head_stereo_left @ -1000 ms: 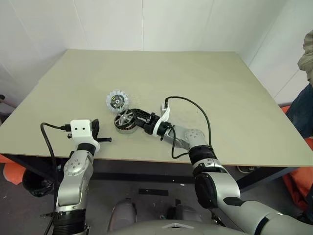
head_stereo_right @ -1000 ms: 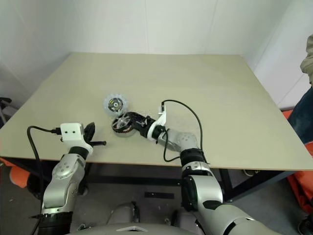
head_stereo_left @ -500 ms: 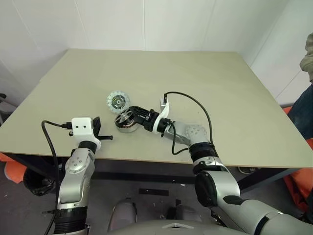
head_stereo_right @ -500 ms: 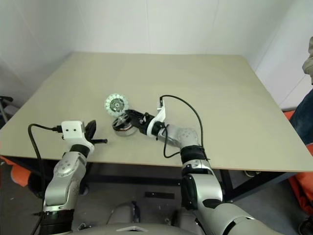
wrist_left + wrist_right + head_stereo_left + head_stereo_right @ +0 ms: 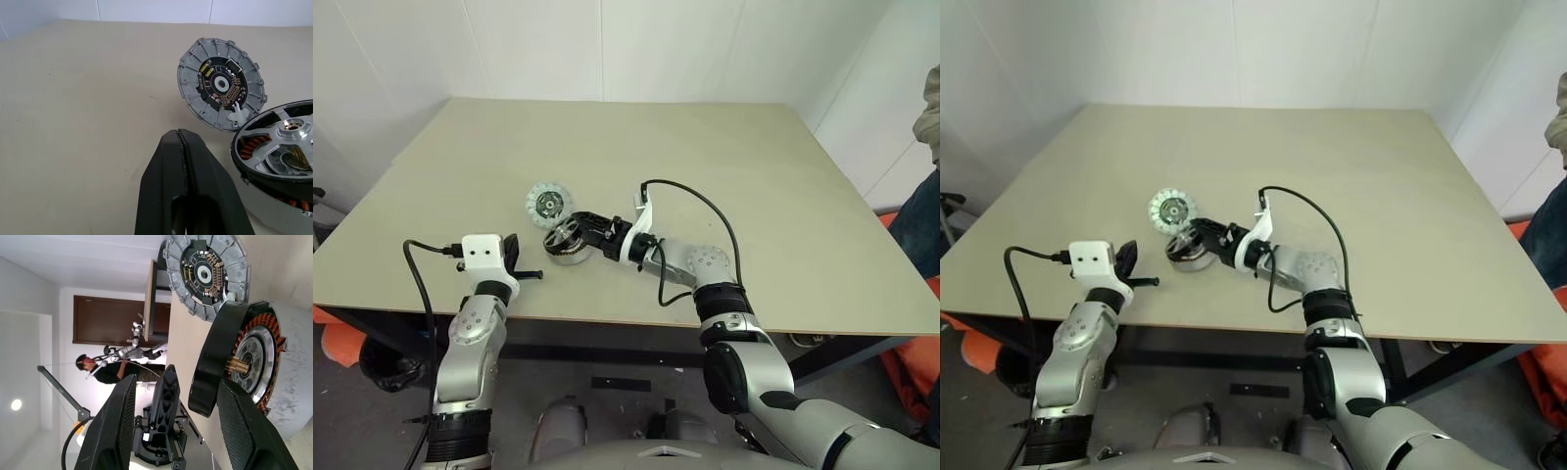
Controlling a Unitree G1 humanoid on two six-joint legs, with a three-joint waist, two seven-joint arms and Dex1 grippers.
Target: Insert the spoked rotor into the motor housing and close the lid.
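Black and thick, the rotor stands tipped on edge over the housing, one rim raised and the other down against the copper windings, so it is only partly seated. From the right wrist, the right gripper has its two fingers spread with a clear gap, and the rotor's dark rim sits between them, nearer one finger; whether either pad actually presses the rim I cannot tell. From overhead that gripper reaches in from the right, level with the table, its tips right at the rotor.

One rotor, one housing, one lid. The lid sits tilted just beyond the housing, beside it with no table showing between them in the head view, and from the left wrist its rim and the rotor's overlap, but contact is uncertain. Its toothed edge and dark centre face up.

Part of the housing is cut off at the frame edge in the left wrist view, and the raised rotor hides its top. The silvery spokes show best from the left wrist.

Off to the left, the left gripper hovers above the table's front edge, fingers clenched together on nothing, well apart from the parts.

A person's sleeve shows at the far right.
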